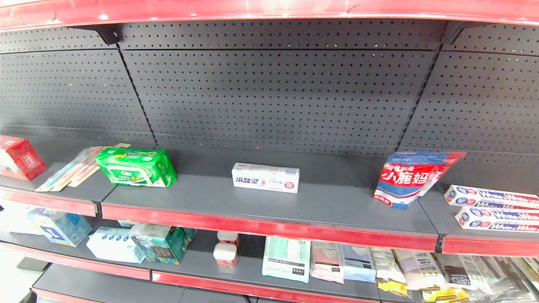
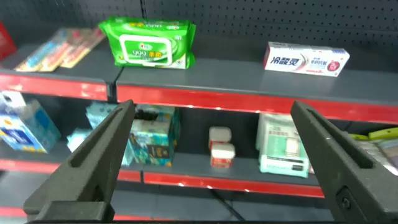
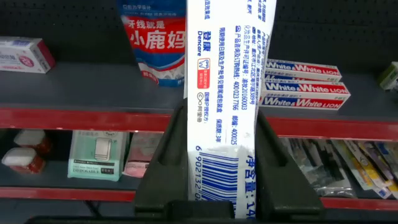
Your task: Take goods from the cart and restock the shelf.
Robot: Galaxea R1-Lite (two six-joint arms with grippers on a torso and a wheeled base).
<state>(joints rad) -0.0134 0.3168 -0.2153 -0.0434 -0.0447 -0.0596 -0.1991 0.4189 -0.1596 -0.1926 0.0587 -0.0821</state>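
Note:
My right gripper (image 3: 221,118) is shut on a long white toothpaste box (image 3: 224,62) with a barcode, held upright in front of the shelf. Behind it, two matching white toothpaste boxes (image 3: 301,87) lie one in front of the other on the grey shelf (image 1: 337,198), beside a blue and red pouch (image 3: 152,43). My left gripper (image 2: 211,109) stands open with nothing between its fingers, facing the shelf's red front edge below a green wipes pack (image 2: 149,42) and a white toothpaste box (image 2: 306,59).
On the same shelf, a red box (image 1: 20,156) and toothbrush packs (image 1: 71,168) lie at the left. The lower shelf (image 1: 252,269) holds tissue packs, small jars and flat packets. A red-edged shelf (image 1: 269,10) runs overhead.

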